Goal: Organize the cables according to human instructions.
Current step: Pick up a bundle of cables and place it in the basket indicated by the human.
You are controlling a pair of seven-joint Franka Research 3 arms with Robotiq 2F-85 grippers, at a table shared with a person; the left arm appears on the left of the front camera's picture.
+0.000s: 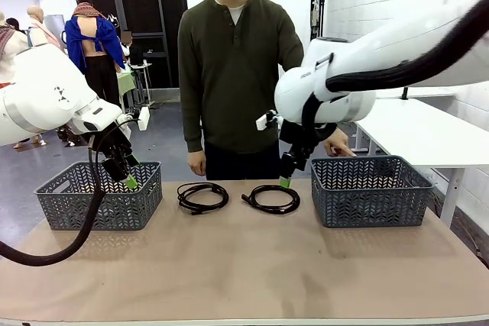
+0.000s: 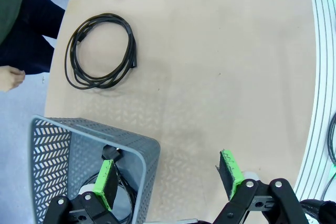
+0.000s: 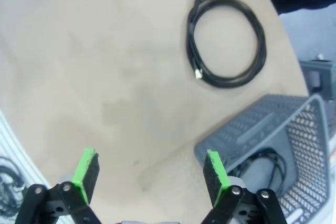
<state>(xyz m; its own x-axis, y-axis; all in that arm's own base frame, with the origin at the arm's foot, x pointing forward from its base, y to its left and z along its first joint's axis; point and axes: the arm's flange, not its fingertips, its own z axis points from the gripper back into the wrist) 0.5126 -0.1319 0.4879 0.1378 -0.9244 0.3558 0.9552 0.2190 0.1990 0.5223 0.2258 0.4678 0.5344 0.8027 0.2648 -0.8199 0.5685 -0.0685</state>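
Two black coiled cables lie side by side on the table, a left cable [image 1: 202,197] and a right cable [image 1: 271,198]. My left gripper [image 1: 130,179] hangs open over the left grey basket [image 1: 114,205], nothing between its fingers. In the left wrist view the left gripper [image 2: 168,177] straddles the basket rim [image 2: 105,132], a cable [image 2: 110,153] lies inside, and a coil [image 2: 100,51] rests beyond. My right gripper [image 1: 286,179] is open beside the right basket [image 1: 367,200]. In the right wrist view the right gripper [image 3: 151,174] is empty above the table, with a coil [image 3: 226,40] ahead and a cable [image 3: 262,165] in the basket [image 3: 247,129].
A person stands at the far side of the table, one hand [image 1: 336,145] held above the right basket's far rim, the other hand [image 1: 197,163] hanging at the table's far edge. The near half of the brown tabletop [image 1: 244,265] is bare. A white table [image 1: 428,131] stands at the right.
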